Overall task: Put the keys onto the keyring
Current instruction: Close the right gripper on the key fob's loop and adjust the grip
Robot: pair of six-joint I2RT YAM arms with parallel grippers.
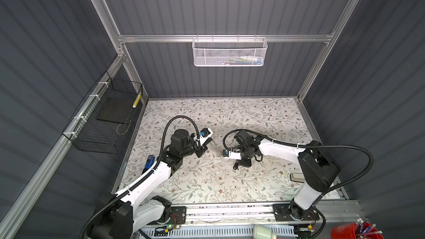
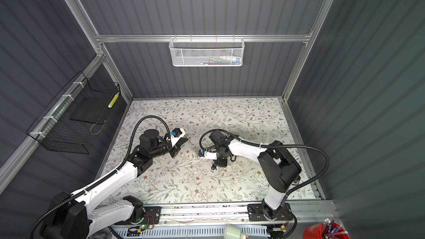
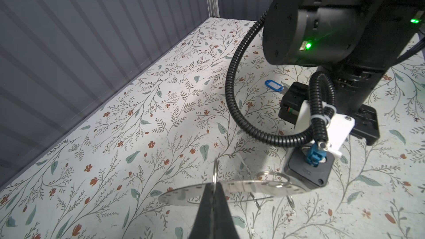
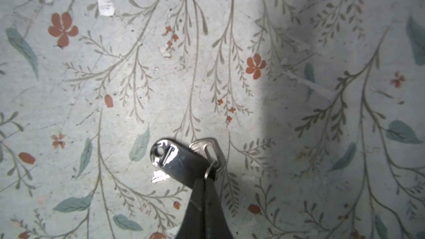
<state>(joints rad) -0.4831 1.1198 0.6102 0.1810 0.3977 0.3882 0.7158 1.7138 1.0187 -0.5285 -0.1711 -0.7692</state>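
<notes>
In the left wrist view my left gripper (image 3: pixel 215 186) is shut on the band of the keyring (image 3: pixel 184 195), a flat grey ring with small holes, held level above the table. Small split rings (image 3: pixel 272 178) hang through it. In the right wrist view my right gripper (image 4: pixel 210 178) is shut on a small wire loop carrying a shiny metal oval fob (image 4: pixel 179 162) and a silvery key (image 4: pixel 207 148), just over the table. A second key with a blue white-labelled tag (image 3: pixel 273 85) lies on the table beyond the right arm. In both top views the grippers (image 1: pixel 210 142) (image 1: pixel 235 167) sit near mid-table, a short gap apart.
A blue rectangular block (image 1: pixel 149 159) lies beside the left arm near the left wall. A beige item (image 1: pixel 296 178) rests by the right arm's base. A black wire basket (image 1: pixel 103 120) hangs on the left wall and a white mesh basket (image 1: pixel 230 51) on the back rail.
</notes>
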